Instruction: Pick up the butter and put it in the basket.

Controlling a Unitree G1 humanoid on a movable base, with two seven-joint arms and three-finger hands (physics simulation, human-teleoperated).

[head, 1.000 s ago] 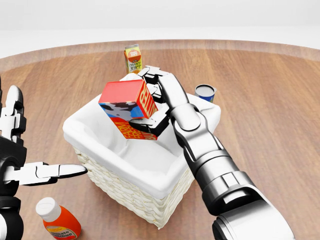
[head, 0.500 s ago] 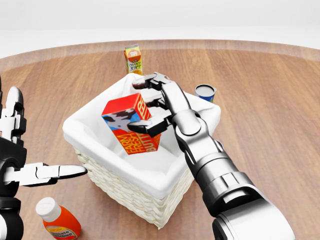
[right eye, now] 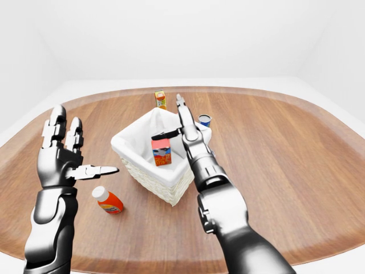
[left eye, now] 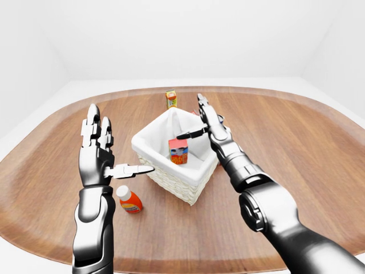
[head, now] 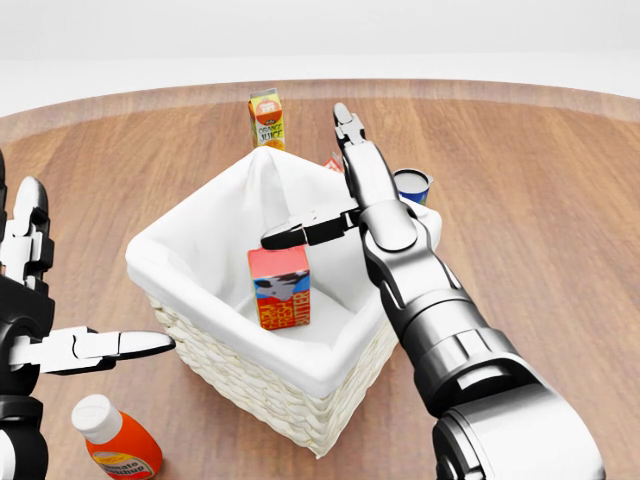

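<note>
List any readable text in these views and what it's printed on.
"ORANGE JUICE": on the orange juice carton, small but legible.
Butter box in the basket: print on its lower face too blurred to read.
Orange bottle: label reads "Tomato Ketchup".
Blue can: no readable text.

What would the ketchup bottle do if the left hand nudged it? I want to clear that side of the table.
The ketchup bottle stands upright, so it would probably slide or tip over. Its plastic-looking body likely slips against the left hand, whose fingers are spread open.
</note>
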